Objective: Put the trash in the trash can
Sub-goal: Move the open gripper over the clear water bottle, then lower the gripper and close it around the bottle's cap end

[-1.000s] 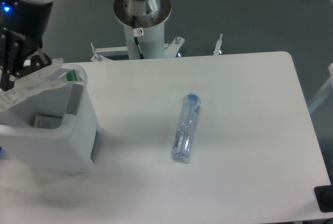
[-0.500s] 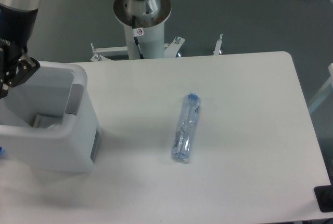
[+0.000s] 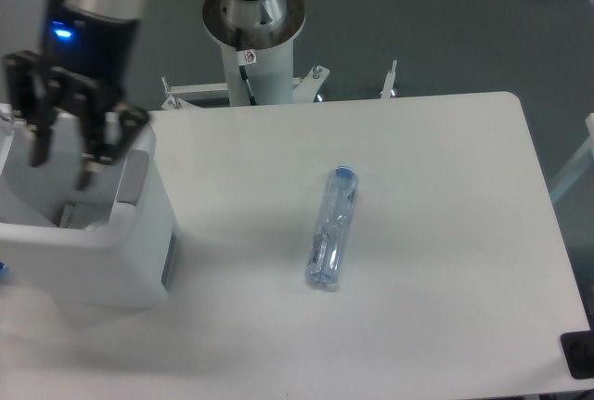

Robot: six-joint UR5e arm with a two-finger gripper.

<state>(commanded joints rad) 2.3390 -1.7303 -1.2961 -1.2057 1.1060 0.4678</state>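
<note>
Camera: bottle [image 3: 331, 229] on table, well apart from spread fingers [image 3: 89, 170].

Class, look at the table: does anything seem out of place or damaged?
Yes: a crushed clear bottle lies on its side in the middle of the white table, outside the trash can at the left. The open claw hangs over the can, holding nothing.

Crushed clear bottle [image 3: 331, 228] flat mid-table; white trash can [image 3: 88, 233] far left.

Black fingers [image 3: 39, 148], blue light, silver wrist.
</note>
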